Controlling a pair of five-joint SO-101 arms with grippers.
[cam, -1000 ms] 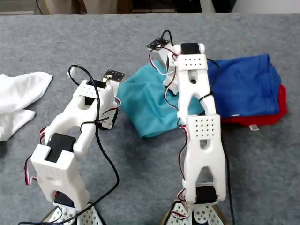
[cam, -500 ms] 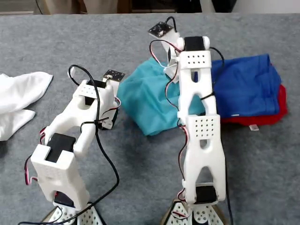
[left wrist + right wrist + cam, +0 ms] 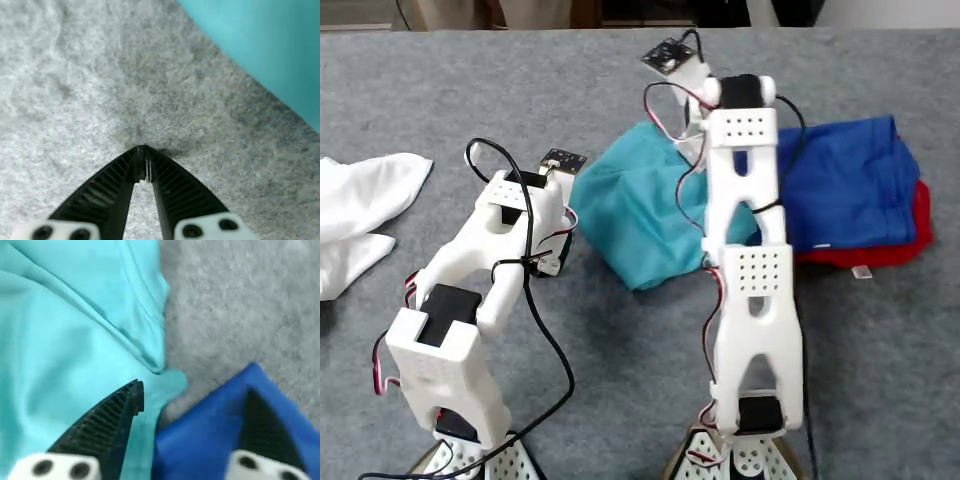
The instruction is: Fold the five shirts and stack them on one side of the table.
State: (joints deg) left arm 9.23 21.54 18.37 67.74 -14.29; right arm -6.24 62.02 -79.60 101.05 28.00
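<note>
Right end effector [image 3: 194, 390] spread wide, empty — straddling teal shirt [image 3: 75, 330] edge and blue shirt [image 3: 200, 445].

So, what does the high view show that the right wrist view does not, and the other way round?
The high view adds the white shirt at the table's left edge, the red shirt under the blue shirt, and the left arm and right arm. The right wrist view adds the right hand, open above the spot where the teal shirt meets the blue shirt. Both share the teal shirt, the blue shirt beside it and the grey table.
</note>
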